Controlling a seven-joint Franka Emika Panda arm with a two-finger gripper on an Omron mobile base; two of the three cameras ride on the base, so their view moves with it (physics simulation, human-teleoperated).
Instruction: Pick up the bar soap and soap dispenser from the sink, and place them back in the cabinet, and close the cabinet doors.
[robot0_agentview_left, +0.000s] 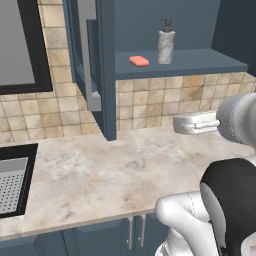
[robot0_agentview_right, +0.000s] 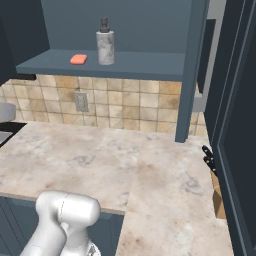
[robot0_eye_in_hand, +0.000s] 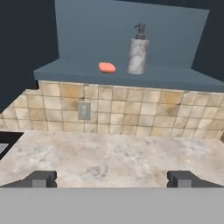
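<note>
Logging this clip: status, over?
Pincer open, empty, hanging over the counter. Bar soap and soap dispenser side by side on the cabinet shelf. Doors not yet shut. Nothing in the way.

Even, soft rendered light; faint shadows, no glare.

Matt blue cabinet (robot0_agentview_left: 107, 75) shelf, marbled stone soap dispenser (robot0_agentview_left: 166, 46), mottled marble countertop (robot0_agentview_left: 100, 170), matt tiled backsplash (robot0_agentview_left: 165, 102)

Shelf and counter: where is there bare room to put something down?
The shelf is bare right of the dispenser and left of the soap; those two sit close. The counter is bare between sink and toaster.
</note>
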